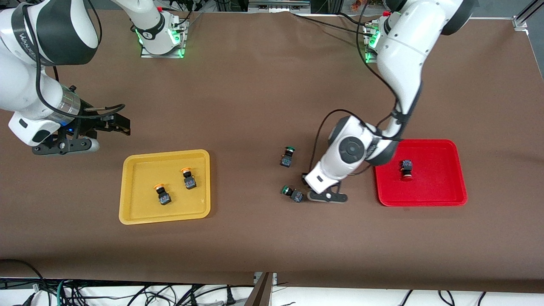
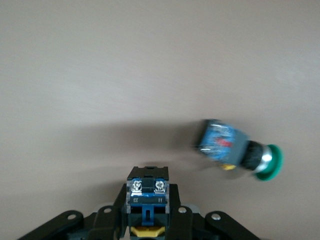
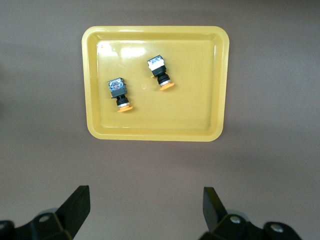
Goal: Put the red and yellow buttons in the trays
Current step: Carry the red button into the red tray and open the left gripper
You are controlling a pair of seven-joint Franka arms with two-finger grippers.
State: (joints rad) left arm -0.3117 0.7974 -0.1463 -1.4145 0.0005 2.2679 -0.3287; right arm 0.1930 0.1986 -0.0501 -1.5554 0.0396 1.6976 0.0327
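Observation:
Two yellow-capped buttons (image 1: 163, 194) (image 1: 188, 178) lie in the yellow tray (image 1: 140, 208); they also show in the right wrist view (image 3: 120, 94) (image 3: 160, 72), in the tray (image 3: 200, 105). One red-capped button (image 1: 406, 169) lies in the red tray (image 1: 437, 187). My left gripper (image 1: 316, 192) is low over the table beside the red tray. In the left wrist view it (image 2: 147, 202) is shut on a button (image 2: 147, 190) with a black body and blue base, whose cap is hidden. My right gripper (image 1: 121, 123) (image 3: 145, 200) is open and empty above the table beside the yellow tray.
Two green-capped buttons lie on the brown table between the trays, one (image 1: 292, 193) right by my left gripper and also in the left wrist view (image 2: 240, 150), the other (image 1: 288, 156) farther from the front camera.

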